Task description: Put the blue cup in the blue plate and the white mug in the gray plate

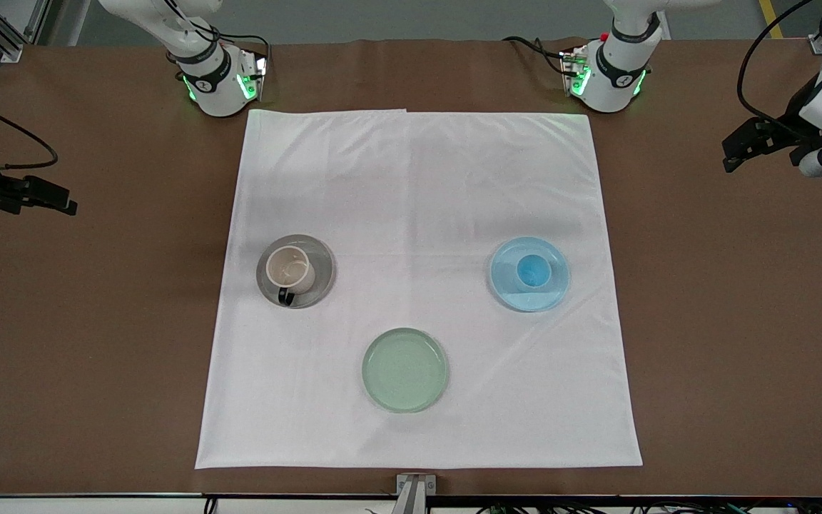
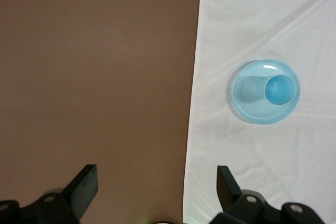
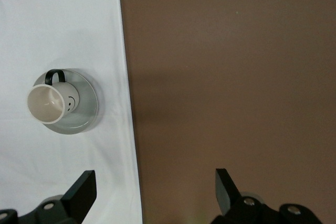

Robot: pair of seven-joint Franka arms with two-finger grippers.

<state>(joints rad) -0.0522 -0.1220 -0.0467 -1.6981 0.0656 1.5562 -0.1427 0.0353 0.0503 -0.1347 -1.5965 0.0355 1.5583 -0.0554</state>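
The blue cup (image 1: pixel 533 270) stands upright in the blue plate (image 1: pixel 507 285) toward the left arm's end of the white cloth. The white mug (image 1: pixel 288 268) with its black handle stands upright in the gray plate (image 1: pixel 322 260) toward the right arm's end. My left gripper (image 1: pixel 732 151) is open and empty, held over the bare brown table off the cloth's edge; its view shows the blue cup (image 2: pixel 279 89) in the blue plate (image 2: pixel 245 99). My right gripper (image 1: pixel 61 203) is open and empty over the brown table at its own end; its view shows the white mug (image 3: pixel 47 103) in the gray plate (image 3: pixel 87 112).
A pale-green plate (image 1: pixel 404 370) lies empty on the white cloth (image 1: pixel 418 185), nearer to the front camera than the other two plates. The brown table (image 1: pixel 739 321) surrounds the cloth. The arms' bases stand along the table's back edge.
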